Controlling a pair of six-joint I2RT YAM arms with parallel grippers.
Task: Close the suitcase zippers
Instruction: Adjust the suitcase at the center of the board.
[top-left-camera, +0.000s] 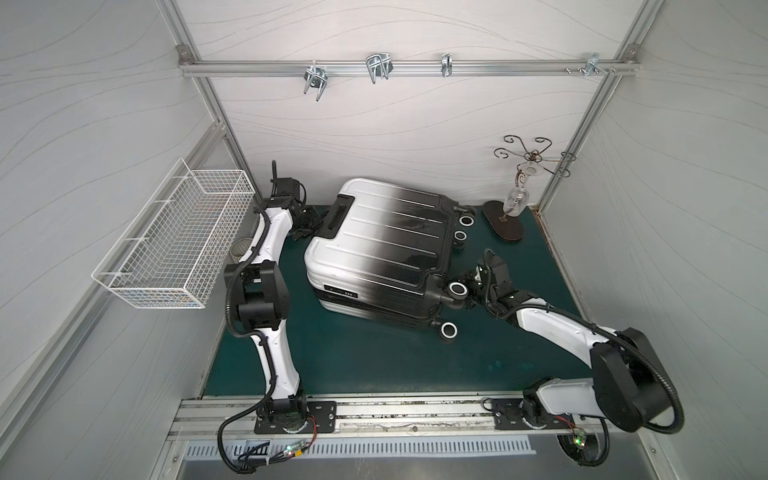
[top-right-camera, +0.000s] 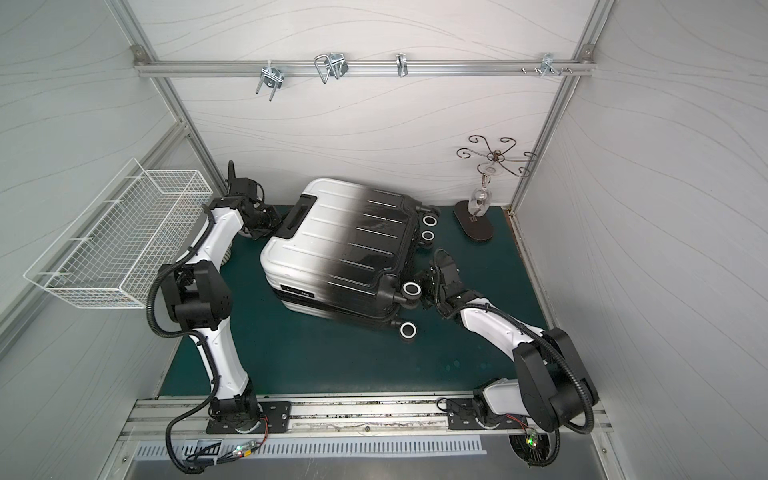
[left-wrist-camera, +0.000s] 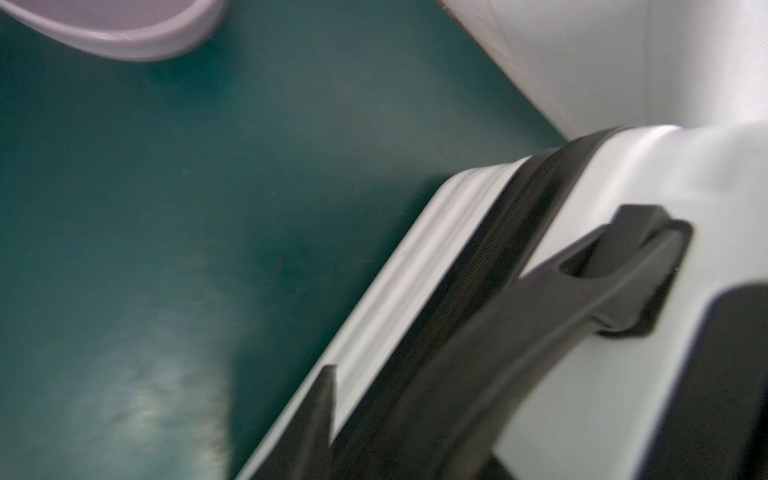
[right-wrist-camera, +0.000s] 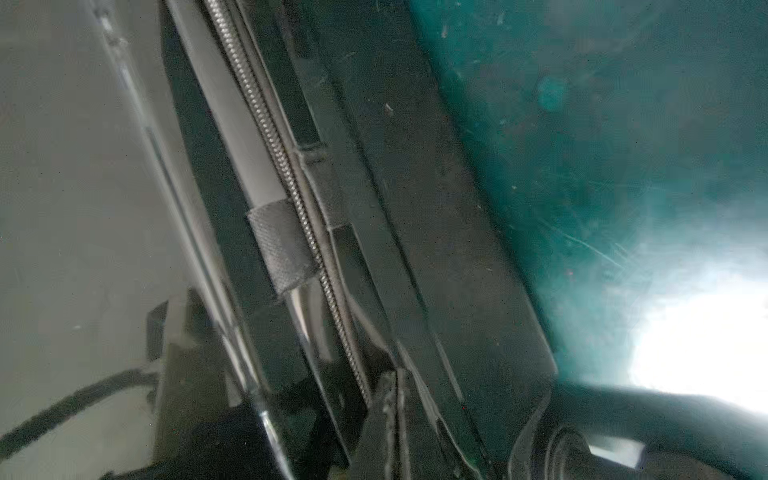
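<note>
The suitcase lies flat on the green mat, white end to the left, black wheeled end to the right. My left gripper is at the white end around the black handle. One finger stands apart from the zipper over the white shell, and the other is on the far side of the handle. My right gripper is at the wheeled end, its fingers pressed together right at the zipper track. No pull shows between them.
A white wire basket hangs on the left wall above my left arm. A white ribbed cup stands beneath it. A metal jewelry stand stands at the back right. Hooks hang from the rail on the back wall.
</note>
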